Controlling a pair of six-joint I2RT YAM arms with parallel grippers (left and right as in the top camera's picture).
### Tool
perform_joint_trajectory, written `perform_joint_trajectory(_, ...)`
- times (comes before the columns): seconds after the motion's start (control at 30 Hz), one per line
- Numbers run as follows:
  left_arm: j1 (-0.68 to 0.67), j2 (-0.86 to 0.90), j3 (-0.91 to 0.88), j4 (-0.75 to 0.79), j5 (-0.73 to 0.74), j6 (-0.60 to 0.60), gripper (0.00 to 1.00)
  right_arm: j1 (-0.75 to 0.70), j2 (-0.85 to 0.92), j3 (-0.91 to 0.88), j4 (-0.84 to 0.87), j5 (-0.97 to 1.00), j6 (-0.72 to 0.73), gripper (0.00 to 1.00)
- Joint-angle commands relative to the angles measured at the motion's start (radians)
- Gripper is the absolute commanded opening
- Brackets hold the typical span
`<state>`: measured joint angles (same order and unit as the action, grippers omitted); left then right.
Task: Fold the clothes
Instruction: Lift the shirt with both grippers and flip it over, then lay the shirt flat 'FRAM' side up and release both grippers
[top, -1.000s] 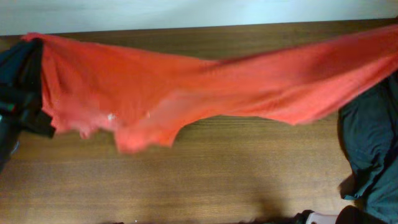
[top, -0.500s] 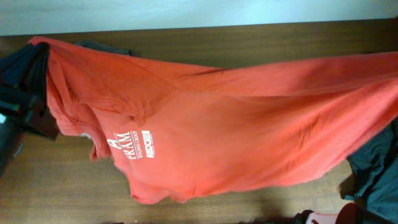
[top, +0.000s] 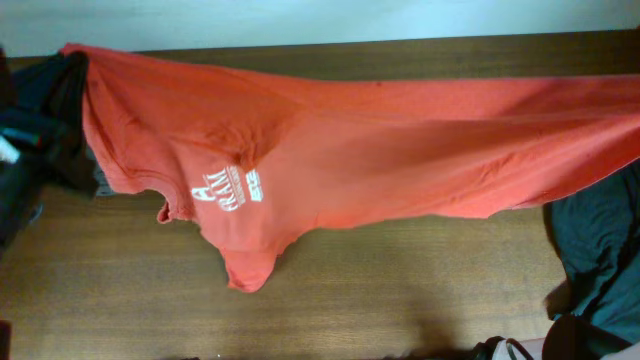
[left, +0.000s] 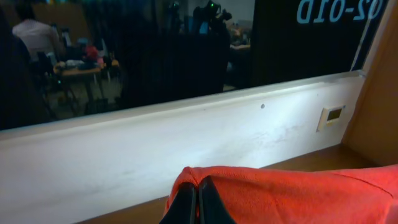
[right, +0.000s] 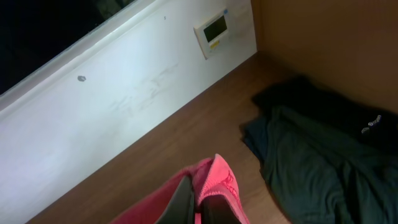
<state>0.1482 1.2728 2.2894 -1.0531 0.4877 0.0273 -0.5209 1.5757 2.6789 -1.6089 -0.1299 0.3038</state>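
The orange-red T-shirt (top: 380, 150) with white chest lettering (top: 228, 190) hangs stretched across the table from left to right, its lower part drooping toward the wood. My left gripper (left: 198, 199) is shut on the shirt's left end (left: 298, 193). My right gripper (right: 198, 202) is shut on the shirt's right end (right: 214, 180), held above the table. Neither gripper shows clearly in the overhead view; the left is a dark blur and the right is out of the picture.
A dark blue-grey garment (top: 595, 250) lies at the table's right edge and shows in the right wrist view (right: 323, 149). Dark clothing (top: 40, 120) is heaped at the far left. A white wall ledge (left: 186, 137) runs behind the wooden table (top: 380, 300).
The shirt swung out and spread, showing its lettering, then drew back toward the far edge; its lower hem now hangs higher on the table than half a second ago.
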Motion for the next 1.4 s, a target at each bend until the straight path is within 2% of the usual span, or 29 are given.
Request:
perform_joint_trajectory(0.0,0.005,-0.007,0.005,0.011,0.001,0.015,0.00,0.003,-0.008,0.005,0.008,0.041,-0.011,0.04)
perform_joint_trajectory(0.23,0.005,-0.097,0.005,0.013,0.014,0.016,0.00,0.003,-0.069,0.005,-0.013,0.041,-0.011,0.04)
perform_joint_trajectory(0.4,0.005,-0.150,0.005,-0.035,-0.124,0.015,0.01,0.003,-0.145,0.005,-0.035,0.042,-0.011,0.04)
perform_joint_trajectory(0.53,0.005,-0.098,0.004,-0.050,-0.130,0.015,0.00,0.003,-0.133,0.003,-0.037,0.040,-0.010,0.04)
perform_joint_trajectory(0.7,0.005,0.039,0.004,-0.045,-0.117,0.014,0.00,0.004,-0.026,0.003,-0.041,-0.058,-0.015,0.04)
perform_joint_trajectory(0.83,0.005,0.204,0.004,0.017,0.004,0.015,0.01,0.007,0.122,0.003,-0.040,-0.167,-0.038,0.04)
perform_joint_trajectory(0.9,-0.010,0.351,0.004,0.070,0.100,0.015,0.01,0.052,0.270,0.003,-0.024,-0.178,-0.044,0.04)
perform_joint_trajectory(1.17,-0.128,0.743,0.004,0.221,0.060,0.038,0.00,0.225,0.615,0.003,0.163,-0.169,-0.090,0.08)
perform_joint_trajectory(1.27,-0.150,0.883,0.004,0.285,-0.018,0.038,0.11,0.250,0.734,0.003,0.245,-0.152,-0.086,0.11)
perform_joint_trajectory(1.3,-0.154,0.936,0.004,0.330,-0.015,0.033,0.18,0.253,0.795,0.003,0.316,-0.135,-0.087,0.30)
perform_joint_trajectory(1.33,-0.156,0.983,0.004,0.379,-0.014,0.010,0.37,0.253,0.817,0.003,0.343,-0.135,-0.091,0.45)
perform_joint_trajectory(1.37,-0.157,1.005,0.004,0.412,-0.014,-0.019,0.52,0.251,0.841,0.003,0.367,-0.136,-0.090,0.53)
